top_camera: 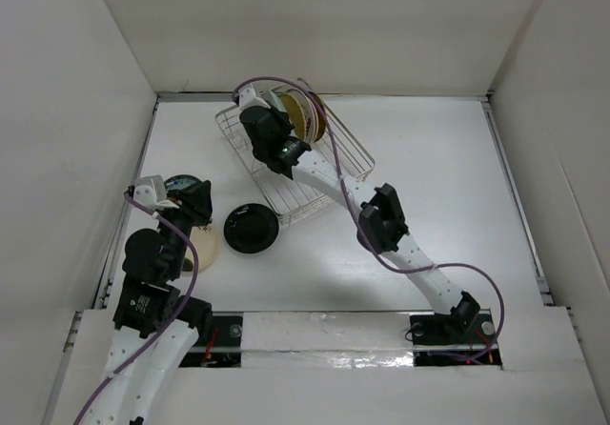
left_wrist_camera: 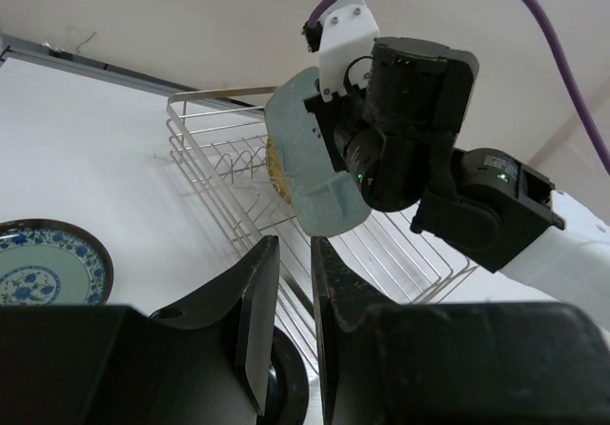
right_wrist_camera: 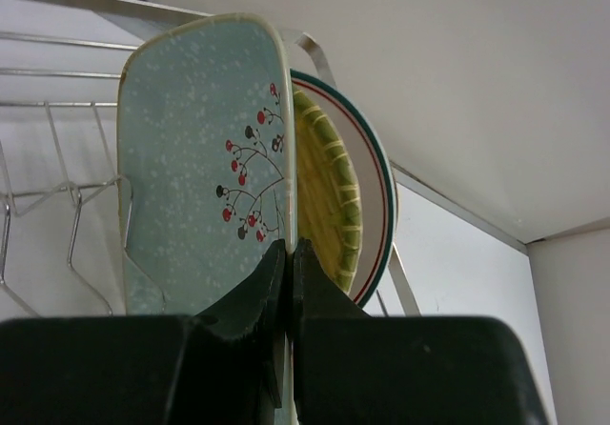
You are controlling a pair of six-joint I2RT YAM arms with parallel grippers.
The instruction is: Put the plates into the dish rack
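Note:
The silver wire dish rack (top_camera: 329, 172) stands at the back middle of the table. My right gripper (top_camera: 259, 120) is inside it, shut on the edge of the pale green rectangular plate (right_wrist_camera: 200, 158), which stands upright. In the right wrist view the gripper (right_wrist_camera: 289, 246) pinches the plate's rim. Behind it stand a yellow-green plate (right_wrist_camera: 329, 187) and a white plate with a red and green rim (right_wrist_camera: 378, 206). My left gripper (top_camera: 198, 204) is empty, its jaws a narrow gap apart (left_wrist_camera: 295, 244), above the left side of the table.
A teal patterned plate (top_camera: 176, 185) lies at the left, also in the left wrist view (left_wrist_camera: 43, 263). A cream plate (top_camera: 207, 250) lies partly under my left arm. White walls enclose the table on three sides.

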